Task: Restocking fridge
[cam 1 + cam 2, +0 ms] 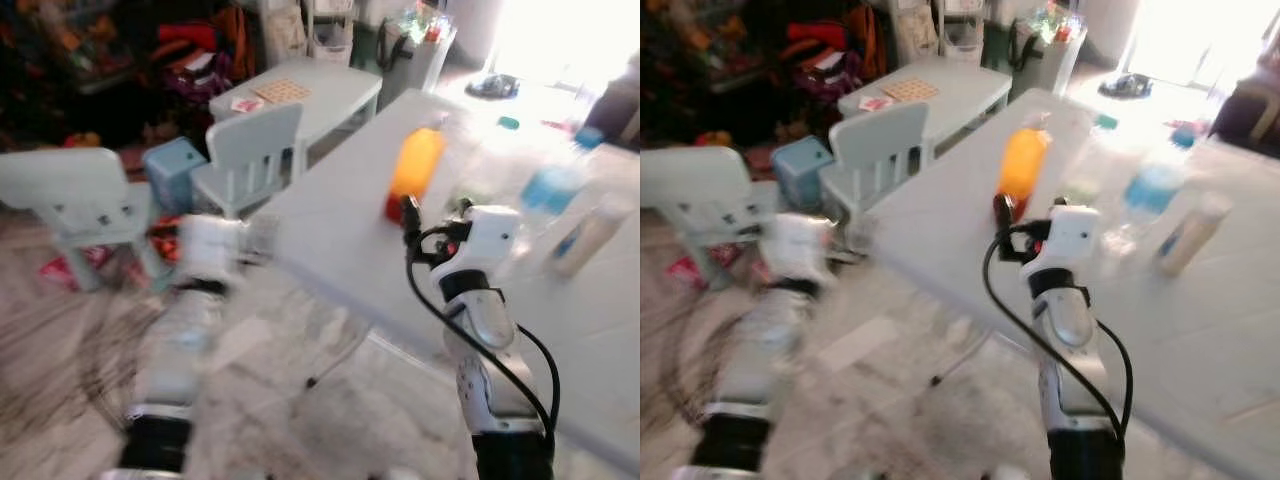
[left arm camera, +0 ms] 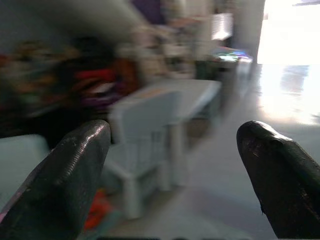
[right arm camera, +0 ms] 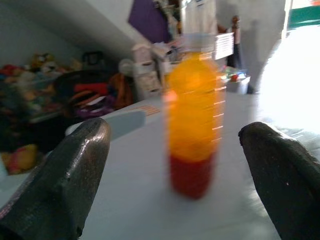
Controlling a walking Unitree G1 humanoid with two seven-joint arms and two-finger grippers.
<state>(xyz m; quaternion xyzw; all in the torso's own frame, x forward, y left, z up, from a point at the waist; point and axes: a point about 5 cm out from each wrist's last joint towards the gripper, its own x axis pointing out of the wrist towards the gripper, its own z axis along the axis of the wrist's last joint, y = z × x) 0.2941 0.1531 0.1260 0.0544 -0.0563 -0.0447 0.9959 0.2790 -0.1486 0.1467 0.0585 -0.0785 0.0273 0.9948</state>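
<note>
Risk of toppling the tall clear plastic bottle of orange drink with a dark red base (image 3: 194,120) — narrow, upright, standing just right of centre in the head views, on the near part of the pale grey tabletop (image 1: 330,235). A finger striking its side, rather than passing round it, probably enough to knock it over or send it rolling toward the table edge. Added trouble from heavy motion blur everywhere: hard to line up while moving. Also a blurred clear bottle with a blue label (image 1: 553,190) and a pale cream bottle (image 1: 590,235) toward the right — liable to be brushed by a wide swing.

Right gripper (image 3: 175,175) spread wide, holding nothing; orange bottle dead ahead between the two black fingers (image 3: 75,175), apart from both. Left gripper (image 2: 175,175) likewise parted and empty, at lower left, facing a small pale blue plastic chair (image 2: 145,125).
</note>
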